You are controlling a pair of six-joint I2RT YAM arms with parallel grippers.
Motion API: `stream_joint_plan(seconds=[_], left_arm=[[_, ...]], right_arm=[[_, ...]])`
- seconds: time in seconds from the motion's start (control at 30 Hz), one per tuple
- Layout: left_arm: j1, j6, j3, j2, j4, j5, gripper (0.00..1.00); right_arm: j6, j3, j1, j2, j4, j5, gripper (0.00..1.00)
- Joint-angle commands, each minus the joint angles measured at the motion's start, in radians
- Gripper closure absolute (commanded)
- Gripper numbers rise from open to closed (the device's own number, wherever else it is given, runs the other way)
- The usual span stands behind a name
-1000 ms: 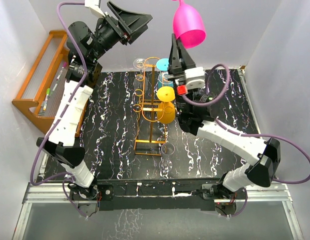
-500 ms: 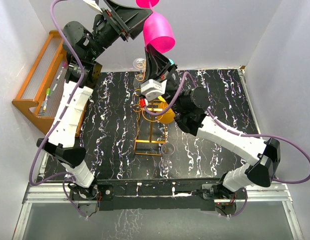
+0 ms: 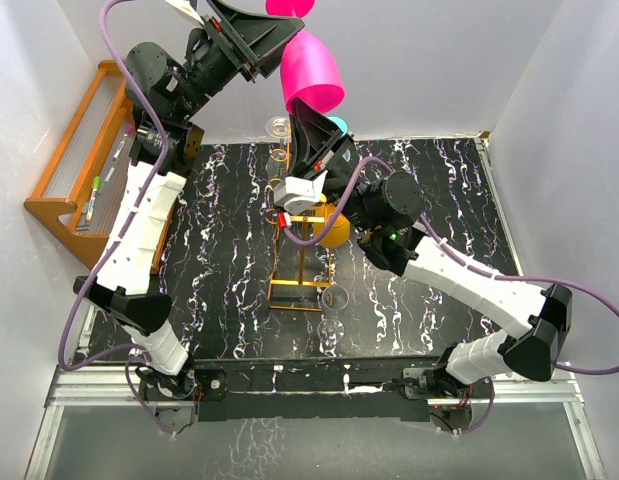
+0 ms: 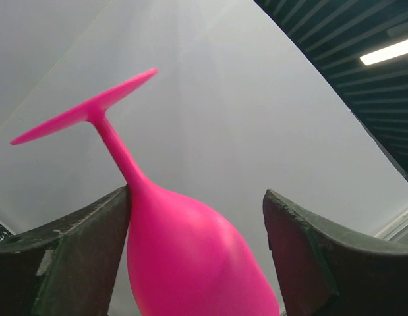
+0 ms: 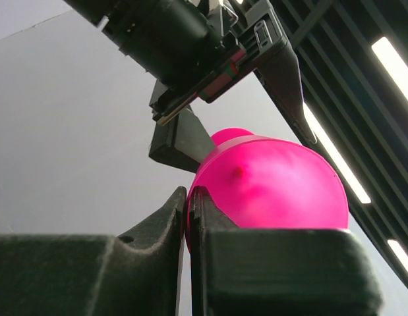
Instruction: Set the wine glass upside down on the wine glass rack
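Wine glass (image 3: 311, 72) raised high over the rack's (image 3: 295, 290) far end, foot up; right gripper (image 3: 311, 118) pinched on its rim; left gripper (image 4: 197, 197) open astride the bowl. Judgement: clamp left squarely near the stem before right lets go; keep glass inverted.

Above the 1 wine glass rack (image 3: 294, 214) hangs 1 pink wine glass (image 3: 311, 70), and 2 tools are up there with it, the left tool (image 3: 272, 30) and the right tool (image 3: 307, 110). On the rack are 1 yellow-orange glass (image 3: 334, 230) and 1 cyan glass (image 3: 338, 123), with 1 clear glass (image 3: 279, 127) behind the rack and clear glassware (image 3: 336, 298) by its base, at least 1 piece. Left of the rack stands 1 wooden shelf (image 3: 64, 215) holding at least 2 pens (image 3: 93, 195).
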Motion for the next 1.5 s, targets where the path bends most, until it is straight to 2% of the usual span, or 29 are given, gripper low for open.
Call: stream_joint_plan(seconds=[0.0, 0.13, 0.3, 0.5, 0.57, 0.63, 0.7, 0.93, 1.07, 1.27, 1.37, 1.47], left_arm=[[-0.003, 0.007, 0.042, -0.008, 0.063, 0.015, 0.27], [-0.003, 0.009, 0.041, -0.013, 0.074, 0.026, 0.41], [-0.003, 0.018, 0.042, -0.022, 0.098, 0.043, 0.49], [-0.003, 0.015, 0.026, -0.031, 0.141, 0.087, 0.53], [-0.003, 0.016, 0.017, -0.037, 0.151, 0.092, 0.64], [-0.003, 0.025, 0.014, -0.038, 0.144, 0.088, 0.82], [-0.004, 0.032, 0.016, -0.039, 0.144, 0.087, 0.88], [-0.002, 0.042, 0.026, -0.033, 0.153, 0.095, 0.91], [-0.003, 0.050, 0.026, -0.031, 0.150, 0.105, 1.00], [-0.003, 0.098, 0.029, -0.036, 0.195, 0.146, 1.00], [-0.002, 0.160, 0.064, -0.035, 0.195, 0.165, 1.00], [-0.002, 0.181, 0.093, -0.032, 0.186, 0.162, 1.00]], right_arm=[[-0.084, -0.028, -0.010, -0.051, -0.084, -0.030, 0.93], [-0.128, -0.055, -0.041, -0.077, -0.146, -0.070, 0.93], [-0.156, -0.074, -0.086, -0.101, -0.200, -0.107, 0.93], [-0.202, -0.077, -0.125, -0.103, -0.282, -0.154, 0.93], [-0.216, -0.073, -0.125, -0.098, -0.297, -0.149, 0.93], [-0.222, -0.076, -0.125, -0.095, -0.298, -0.144, 0.93], [-0.225, -0.080, -0.125, -0.092, -0.302, -0.142, 0.93], [-0.210, -0.088, -0.125, -0.077, -0.340, -0.184, 0.93], [-0.220, -0.085, -0.124, -0.070, -0.389, -0.215, 0.93], [-0.231, -0.088, -0.124, -0.070, -0.430, -0.222, 0.92], [-0.219, -0.096, -0.124, -0.080, -0.428, -0.226, 0.71], [-0.216, -0.098, -0.125, -0.088, -0.432, -0.226, 0.67]])
